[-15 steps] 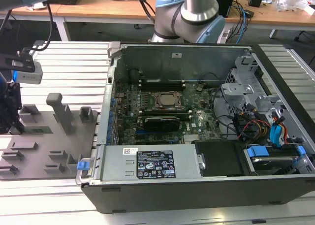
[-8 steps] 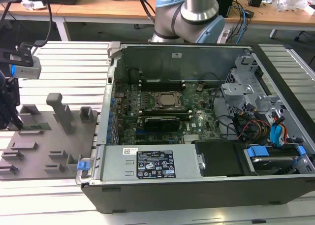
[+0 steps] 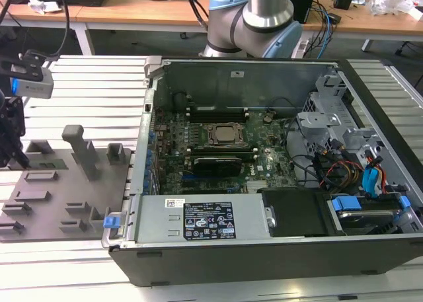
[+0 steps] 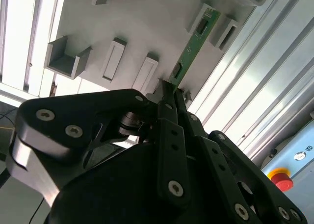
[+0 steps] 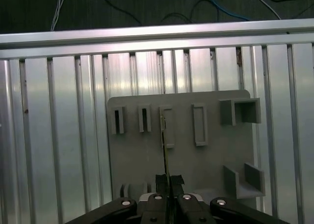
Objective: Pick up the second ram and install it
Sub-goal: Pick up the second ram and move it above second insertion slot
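The second ram [image 4: 192, 45] is a slim green board with dark chips, and my gripper [image 4: 169, 88] is shut on its near end. In the first wrist view the ram [image 5: 164, 140] shows edge-on, running from my gripper [image 5: 167, 180] out over a narrow holder on the grey fixture plate [image 5: 211, 160]. I cannot tell whether it has left that holder. In the exterior view my gripper [image 3: 12, 147] hangs at the far left over the fixture plate [image 3: 59, 183]. The black memory slots [image 3: 218, 112] lie beside the CPU socket [image 3: 225, 134] inside the open case.
The open computer case [image 3: 244, 64] takes up the middle and right of the exterior view, with a drive cage and cables [image 3: 357, 160] on its right. The arm's base [image 3: 251, 18] stands behind it. Upright grey blocks [image 3: 82, 150] rise from the fixture. The table is ribbed aluminium [image 5: 49, 136].
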### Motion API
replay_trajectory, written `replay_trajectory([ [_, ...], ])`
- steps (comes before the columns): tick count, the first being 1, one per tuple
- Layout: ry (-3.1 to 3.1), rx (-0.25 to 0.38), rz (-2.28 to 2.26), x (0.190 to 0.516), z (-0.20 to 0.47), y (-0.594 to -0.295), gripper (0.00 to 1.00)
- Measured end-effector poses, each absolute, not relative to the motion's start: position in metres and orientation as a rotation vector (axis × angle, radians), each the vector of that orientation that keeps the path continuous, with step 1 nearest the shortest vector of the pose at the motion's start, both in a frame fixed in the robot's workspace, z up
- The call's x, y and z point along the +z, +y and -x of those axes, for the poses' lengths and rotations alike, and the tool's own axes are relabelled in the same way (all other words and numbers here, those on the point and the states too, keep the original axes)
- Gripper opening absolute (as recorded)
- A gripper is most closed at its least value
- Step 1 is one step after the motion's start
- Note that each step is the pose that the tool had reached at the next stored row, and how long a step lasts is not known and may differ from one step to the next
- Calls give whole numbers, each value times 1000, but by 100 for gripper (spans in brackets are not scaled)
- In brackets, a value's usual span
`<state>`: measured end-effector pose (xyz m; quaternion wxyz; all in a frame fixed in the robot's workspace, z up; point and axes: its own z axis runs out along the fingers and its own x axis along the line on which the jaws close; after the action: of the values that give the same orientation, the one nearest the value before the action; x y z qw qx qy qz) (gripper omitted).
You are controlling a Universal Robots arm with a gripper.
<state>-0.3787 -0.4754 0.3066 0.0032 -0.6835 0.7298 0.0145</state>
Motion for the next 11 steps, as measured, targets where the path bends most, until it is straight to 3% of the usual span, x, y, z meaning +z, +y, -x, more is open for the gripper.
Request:
replay_trajectory([
  [11,2288,45,2143,316,379,-464,14],
])
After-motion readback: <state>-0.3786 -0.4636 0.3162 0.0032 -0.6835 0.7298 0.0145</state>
